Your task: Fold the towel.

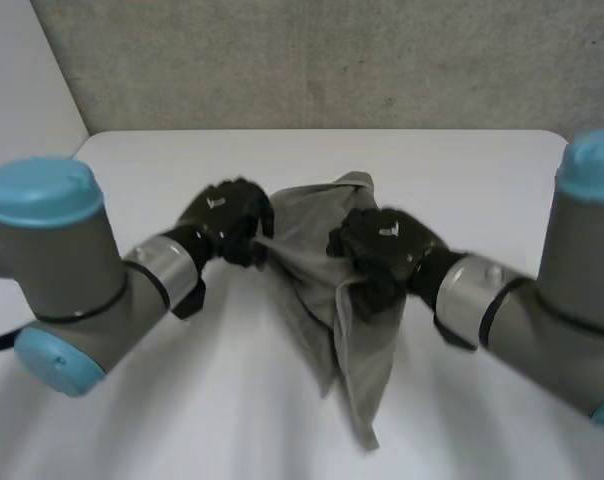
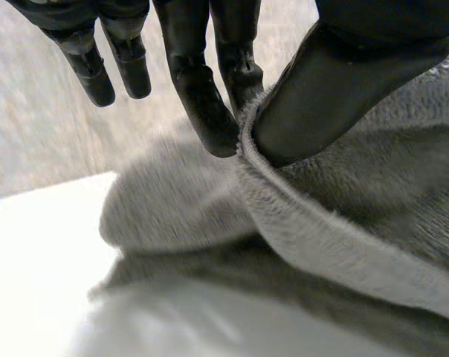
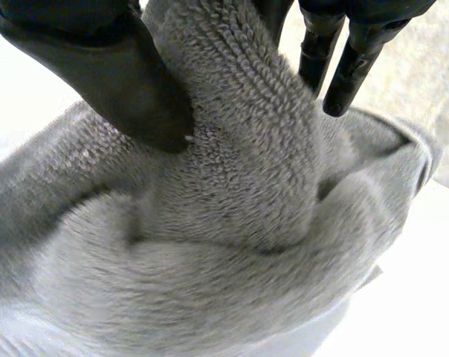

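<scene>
A grey towel [image 1: 347, 330] hangs bunched between my two hands above the white table [image 1: 462, 170], its lower end trailing toward the near edge. My left hand [image 1: 227, 220] grips the towel's left edge. In the left wrist view its thumb [image 2: 336, 89] and fingers [image 2: 210, 111] pinch the hemmed edge of the towel [image 2: 321, 245]. My right hand [image 1: 382, 245] holds the towel's right side. In the right wrist view its thumb [image 3: 113, 74] presses a thick fold of the towel [image 3: 239, 245] against the fingers [image 3: 343, 67].
A grey wall [image 1: 332, 60] stands behind the table's far edge. Bare table surface lies left, right and beyond the towel.
</scene>
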Action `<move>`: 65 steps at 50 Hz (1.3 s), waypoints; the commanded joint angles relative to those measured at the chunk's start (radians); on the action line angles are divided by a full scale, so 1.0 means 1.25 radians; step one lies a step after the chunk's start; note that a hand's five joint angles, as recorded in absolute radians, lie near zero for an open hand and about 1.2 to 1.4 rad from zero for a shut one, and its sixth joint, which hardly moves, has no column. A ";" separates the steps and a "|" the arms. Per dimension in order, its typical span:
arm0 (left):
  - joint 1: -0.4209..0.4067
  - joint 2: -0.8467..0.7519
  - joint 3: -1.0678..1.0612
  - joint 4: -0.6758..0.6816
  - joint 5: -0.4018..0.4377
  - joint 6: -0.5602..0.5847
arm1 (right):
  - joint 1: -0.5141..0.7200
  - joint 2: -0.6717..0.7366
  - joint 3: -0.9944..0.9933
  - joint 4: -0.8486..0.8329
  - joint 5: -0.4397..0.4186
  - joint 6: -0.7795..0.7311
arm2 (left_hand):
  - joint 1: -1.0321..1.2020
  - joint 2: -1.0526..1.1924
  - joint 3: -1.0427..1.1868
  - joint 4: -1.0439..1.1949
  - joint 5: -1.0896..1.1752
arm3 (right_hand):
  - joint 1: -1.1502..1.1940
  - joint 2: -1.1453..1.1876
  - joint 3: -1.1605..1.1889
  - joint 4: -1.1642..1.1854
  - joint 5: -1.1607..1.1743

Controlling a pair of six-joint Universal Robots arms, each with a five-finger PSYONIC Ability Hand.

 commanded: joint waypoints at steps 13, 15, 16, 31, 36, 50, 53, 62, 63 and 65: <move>0.016 0.197 0.323 0.113 -0.001 0.071 | 0.024 0.043 -0.568 -0.242 -0.063 -0.376 | 0.081 0.062 -0.033 -0.045 0.067 | 0.109 0.111 -0.040 -0.062 0.073; 0.019 0.215 0.294 0.137 0.002 0.073 | 0.023 -0.033 -0.436 -0.319 -0.102 -0.351 | 0.081 0.062 -0.033 -0.045 0.067 | 0.109 0.111 -0.040 -0.062 0.073; 0.020 0.225 0.260 0.161 0.003 0.076 | 0.023 -0.033 -0.435 -0.319 -0.103 -0.351 | 0.081 0.062 -0.033 -0.045 0.067 | 0.109 0.111 -0.040 -0.062 0.073; 0.037 0.131 -0.114 0.188 0.092 0.303 | -0.121 0.004 0.092 -0.310 -0.318 -0.498 | 0.081 0.062 -0.033 -0.045 0.067 | -0.015 -0.012 -0.040 -0.062 -0.050; 0.005 0.044 -0.178 0.185 0.089 0.373 | -0.155 0.041 0.131 -0.261 -0.342 -0.607 | 0.081 0.062 -0.033 -0.045 0.067 | -0.436 -0.434 -0.040 -0.062 -0.472; 0.010 0.049 -0.166 0.155 0.024 0.376 | -0.163 -0.015 0.059 -0.050 -0.158 -0.314 | -0.492 -0.511 -0.033 -0.045 -0.506 | -0.869 -0.867 -0.040 -0.062 -0.905; 0.014 0.064 -0.166 0.155 0.014 0.369 | -0.161 -0.032 0.051 -0.037 -0.119 -0.179 | -0.529 -0.548 -0.033 -0.045 -0.543 | -0.869 -0.867 -0.040 -0.062 -0.905; 0.002 0.110 -0.195 0.140 0.020 0.337 | -0.157 -0.063 0.073 -0.035 -0.018 0.085 | -0.602 -0.621 -0.033 -0.045 -0.616 | -0.869 -0.867 -0.040 -0.062 -0.905; 0.002 0.111 -0.195 0.140 0.020 0.337 | -0.155 -0.074 0.082 -0.035 0.015 0.127 | -0.602 -0.621 -0.033 -0.045 -0.616 | -0.869 -0.867 -0.040 -0.062 -0.905; 0.000 0.117 -0.198 0.141 0.025 0.339 | -0.155 -0.085 0.097 -0.037 0.046 0.169 | -0.609 -0.628 -0.033 -0.045 -0.623 | -0.869 -0.867 -0.040 -0.062 -0.905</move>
